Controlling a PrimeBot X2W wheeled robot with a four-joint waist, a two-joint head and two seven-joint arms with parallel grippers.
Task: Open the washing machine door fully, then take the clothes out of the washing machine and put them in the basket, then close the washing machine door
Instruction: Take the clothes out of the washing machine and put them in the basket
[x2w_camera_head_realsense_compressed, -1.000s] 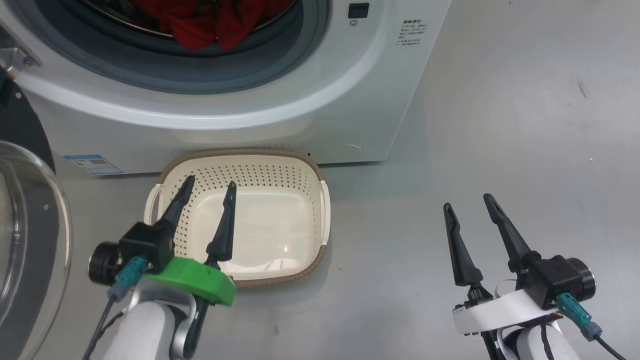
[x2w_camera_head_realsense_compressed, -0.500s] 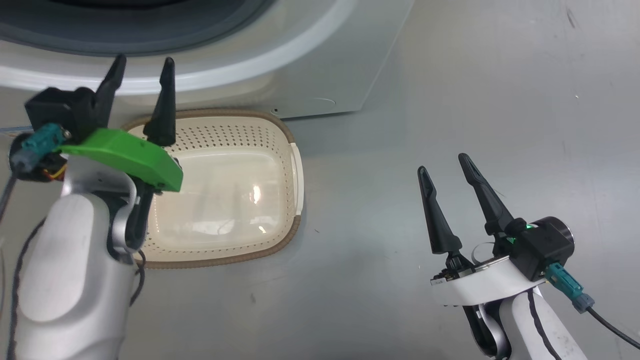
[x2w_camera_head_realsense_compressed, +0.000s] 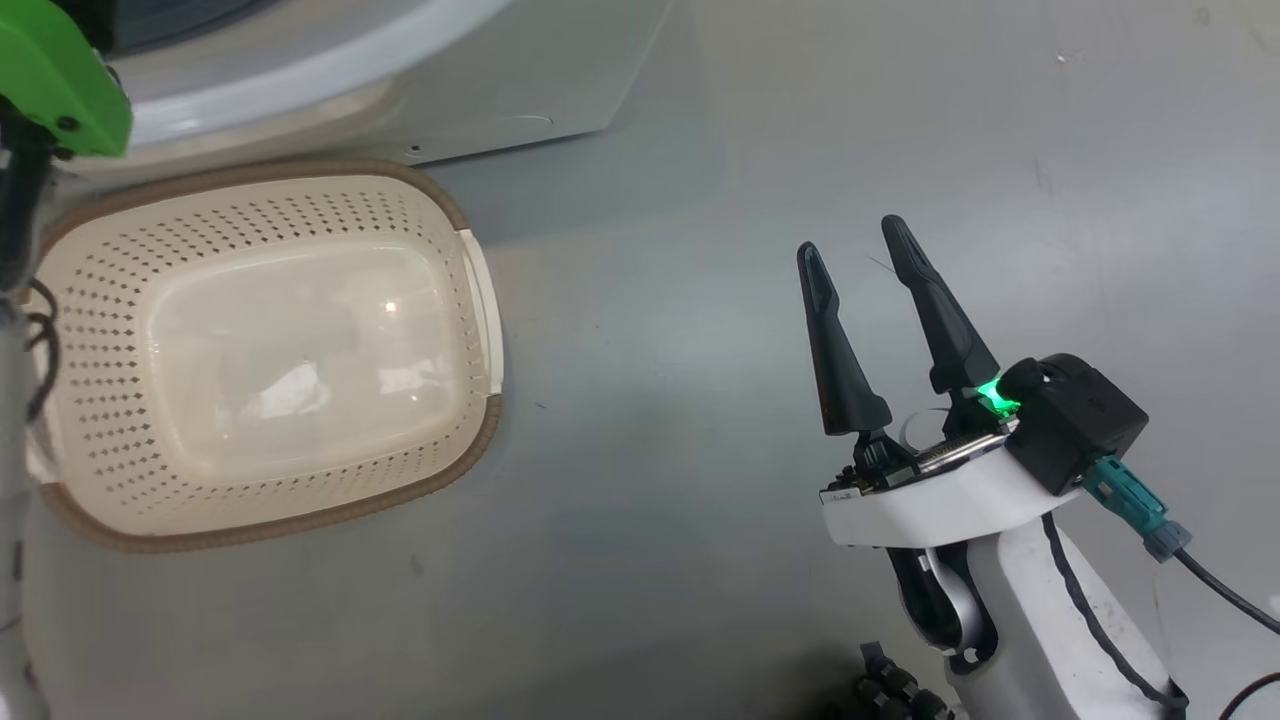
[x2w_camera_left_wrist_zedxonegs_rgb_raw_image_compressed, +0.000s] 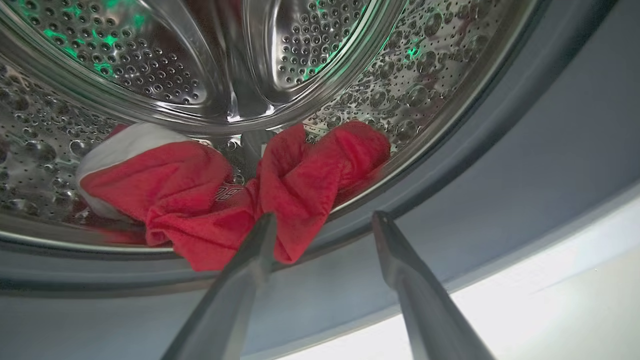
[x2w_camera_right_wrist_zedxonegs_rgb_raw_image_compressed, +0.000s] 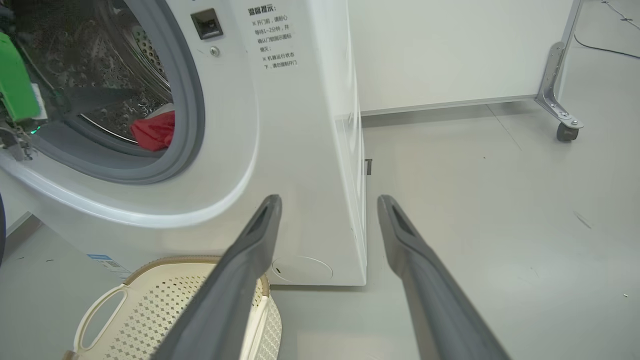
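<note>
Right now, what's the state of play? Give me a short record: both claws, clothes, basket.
left claw: open, aimed into the drum at the clothes
right claw: open, holding nothing, above the floor right of the basket
clothes: red, bunched at the drum's front lip in the washing machine
basket: on the floor before the machine, no clothes inside

Head camera: high above, facing steeply down at the floor. The basket (x2w_camera_head_realsense_compressed: 478, 440) lies well to the left of the right gripper (x2w_camera_head_realsense_compressed: 850, 236), with the foot of the washing machine (x2w_camera_head_realsense_compressed: 470, 90) beyond the basket. Left wrist camera: very near, looking along the left gripper (x2w_camera_left_wrist_zedxonegs_rgb_raw_image_compressed: 324, 216) up into the drum (x2w_camera_left_wrist_zedxonegs_rgb_raw_image_compressed: 150, 60), with the clothes (x2w_camera_left_wrist_zedxonegs_rgb_raw_image_compressed: 300, 175) just past its tips. Right wrist camera: low and farther back, facing the machine's front corner ahead of its gripper. Head and right wrist views share the basket and machine foot; both wrist views share the drum and clothes.
</note>
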